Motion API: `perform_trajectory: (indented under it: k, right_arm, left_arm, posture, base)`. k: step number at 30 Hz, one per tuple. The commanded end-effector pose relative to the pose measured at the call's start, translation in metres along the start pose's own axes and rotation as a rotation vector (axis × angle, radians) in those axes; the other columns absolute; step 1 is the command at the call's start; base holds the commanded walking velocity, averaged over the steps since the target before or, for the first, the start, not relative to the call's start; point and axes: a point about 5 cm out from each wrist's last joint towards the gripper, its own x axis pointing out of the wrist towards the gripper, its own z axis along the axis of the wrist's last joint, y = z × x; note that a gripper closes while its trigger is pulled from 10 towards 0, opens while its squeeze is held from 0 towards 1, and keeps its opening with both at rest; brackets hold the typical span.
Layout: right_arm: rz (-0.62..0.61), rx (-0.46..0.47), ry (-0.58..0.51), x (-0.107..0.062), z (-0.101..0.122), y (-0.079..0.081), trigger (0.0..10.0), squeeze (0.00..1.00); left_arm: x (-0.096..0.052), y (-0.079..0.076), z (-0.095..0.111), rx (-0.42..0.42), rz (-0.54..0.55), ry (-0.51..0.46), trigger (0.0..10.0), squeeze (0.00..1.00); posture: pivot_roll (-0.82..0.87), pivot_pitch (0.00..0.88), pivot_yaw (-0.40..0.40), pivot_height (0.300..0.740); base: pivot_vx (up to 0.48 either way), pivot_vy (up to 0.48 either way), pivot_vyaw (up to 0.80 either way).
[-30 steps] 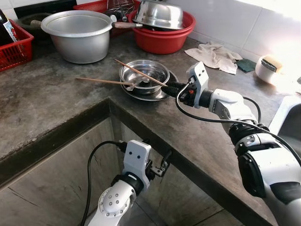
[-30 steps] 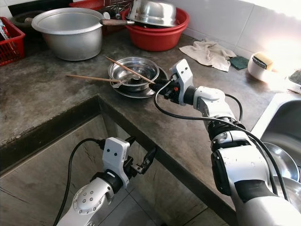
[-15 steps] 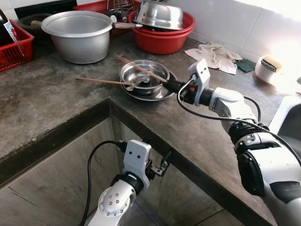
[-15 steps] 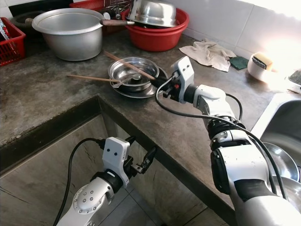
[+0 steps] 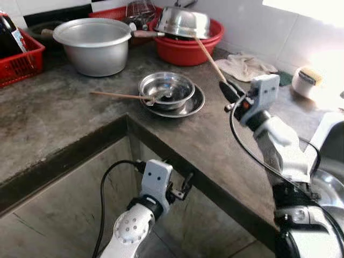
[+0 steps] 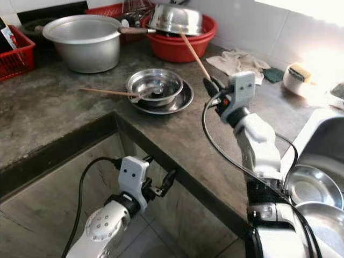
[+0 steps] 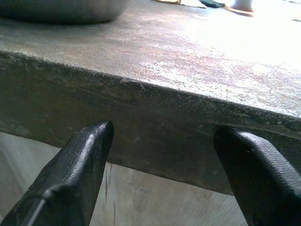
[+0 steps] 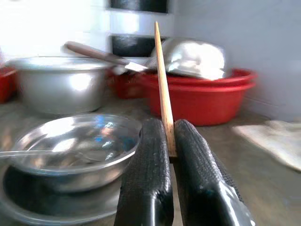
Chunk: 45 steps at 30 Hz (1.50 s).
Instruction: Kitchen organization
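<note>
My right gripper is shut on one wooden chopstick, held in the air above the counter to the right of the steel bowl; the stick slants up and back toward the red basin. In the right wrist view the chopstick stands pinched between the two black fingers. The bowl sits on a steel plate and holds a spoon. A second chopstick lies from the counter onto the bowl's left rim. My left gripper hangs open below the counter edge.
A large aluminium pot stands at the back left, next to a red basket. The red basin holds an upturned steel bowl. A cloth and a sponge holder lie at the back right. Steel dishes sit in the sink.
My right gripper has lifted the chopstick off the bowl and swung it right and up, so it now points toward the red basin. The camera has shifted a little. The left arm is unmoved.
</note>
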Motion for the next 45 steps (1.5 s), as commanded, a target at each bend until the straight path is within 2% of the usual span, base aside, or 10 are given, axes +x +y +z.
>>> perform_trajectory:
  k: [1,5,6,7,17,23,27,28,34,45]
  right_arm:
    - [-0.049,-0.033,-0.038,-0.007,0.013,0.002,0.0,0.00]
    - [-0.162,-0.051,-0.045,-0.032,0.016,0.015,0.0,0.00]
    - [-0.162,-0.051,-0.045,-0.032,0.016,0.015,0.0,0.00]
    - [-0.214,-0.084,-0.009,-0.051,0.011,0.023,0.0,0.00]
    - [-0.362,-0.081,0.138,-0.099,-0.010,0.038,0.0,0.00]
    - [-0.398,-0.104,0.139,-0.105,-0.005,0.040,0.0,0.00]
    - [-0.353,-0.112,0.139,-0.107,-0.002,0.047,0.0,0.00]
    - [-0.340,-0.107,0.136,-0.106,-0.002,0.049,10.0,0.00]
    - [-0.348,-0.104,0.133,-0.102,-0.002,0.050,10.0,0.00]
    - [-0.364,-0.066,0.152,-0.101,-0.007,0.050,10.0,0.00]
  left_arm:
    - [0.003,-0.001,0.001,-0.002,-0.006,-0.018,10.0,0.00]
    - [0.003,0.007,0.004,-0.010,0.024,-0.040,10.0,0.00]
    - [0.003,0.007,0.004,-0.010,0.024,-0.040,10.0,0.00]
    - [0.002,0.012,0.007,0.002,0.041,-0.056,10.0,0.00]
    - [-0.002,0.014,0.010,-0.007,0.068,-0.074,10.0,0.00]
    - [-0.002,0.016,0.012,-0.006,0.073,-0.084,10.0,0.00]
    - [-0.002,0.019,0.017,-0.010,0.083,-0.104,10.0,0.00]
    - [-0.002,0.019,0.018,-0.010,0.084,-0.108,10.0,0.00]
    - [-0.001,0.020,0.019,-0.009,0.081,-0.114,10.0,0.00]
    - [0.001,0.020,0.018,-0.002,0.073,-0.106,10.0,0.00]
  posture:
    - [0.07,0.063,-0.073,0.740]
    - [0.06,0.049,-0.067,0.740]
    - [0.06,0.049,-0.067,0.740]
    - [0.06,0.039,-0.064,0.740]
    - [0.05,0.027,-0.055,0.740]
    - [0.05,0.027,-0.049,0.740]
    - [0.04,0.028,-0.045,0.740]
    - [0.04,0.028,-0.042,0.740]
    - [0.05,0.027,-0.039,0.740]
    - [0.05,0.027,-0.036,0.740]
  base:
    - [0.000,0.000,0.00]
    - [0.000,0.000,0.00]
    - [0.000,0.000,0.00]
    - [0.000,0.000,0.00]
    - [0.000,0.000,0.00]
    - [0.000,0.000,0.00]
    - [0.000,0.000,0.00]
    - [0.000,0.000,0.00]
    - [0.000,0.000,0.00]
    - [0.000,0.429,-0.75]
